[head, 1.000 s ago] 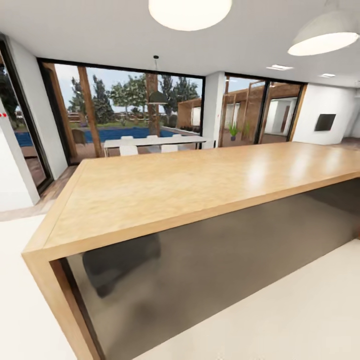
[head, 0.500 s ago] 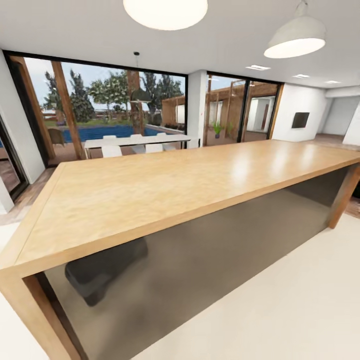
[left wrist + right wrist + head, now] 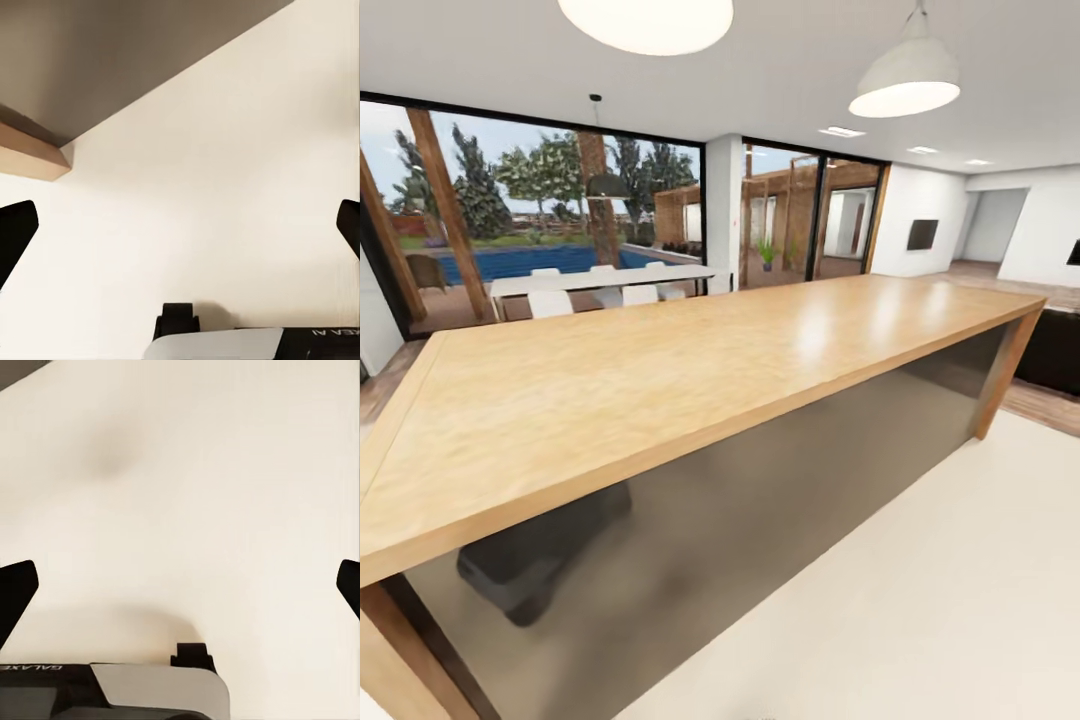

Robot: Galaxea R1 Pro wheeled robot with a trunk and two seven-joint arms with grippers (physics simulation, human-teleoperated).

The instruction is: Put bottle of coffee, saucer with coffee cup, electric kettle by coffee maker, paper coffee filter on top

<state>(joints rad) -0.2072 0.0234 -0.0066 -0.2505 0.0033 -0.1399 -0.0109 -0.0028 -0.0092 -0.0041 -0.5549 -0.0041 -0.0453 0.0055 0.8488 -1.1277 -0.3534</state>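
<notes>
- Left wrist view: my left gripper (image 3: 180, 225) hangs over the pale floor (image 3: 225, 172), its two dark fingertips (image 3: 13, 229) spread to opposite edges of the picture with nothing between them.
- Past that gripper lies the wooden corner of the island (image 3: 30, 154) with its grey panel (image 3: 112, 52) above the floor; part of my own base (image 3: 217, 343) sits close under the gripper.
- In the right wrist view my right gripper (image 3: 180, 585) is spread wide just the same, fingertips (image 3: 15, 589) far apart and holding nothing, with bare floor (image 3: 195, 487) beyond and my base (image 3: 127, 690) beneath it.
- In the head view, the big wooden island (image 3: 610, 370) stands right in front of me with nothing on its top. Beyond the island are a white dining table (image 3: 600, 280) with chairs, glass walls (image 3: 540, 210) and a pool (image 3: 520, 262) outside; pendant lamps (image 3: 905, 85) hang above it.
- I see no coffee maker, jar, filter, saucer, cup or kettle near the island, and the kitchen worktop and wall shelf are not in these pictures either.
- So I cannot say where any of the task's things lie relative to my grippers.
- My judgement: nothing here shows any step done. Both grippers are empty, so I am travelling, and every placement may yet remain.
</notes>
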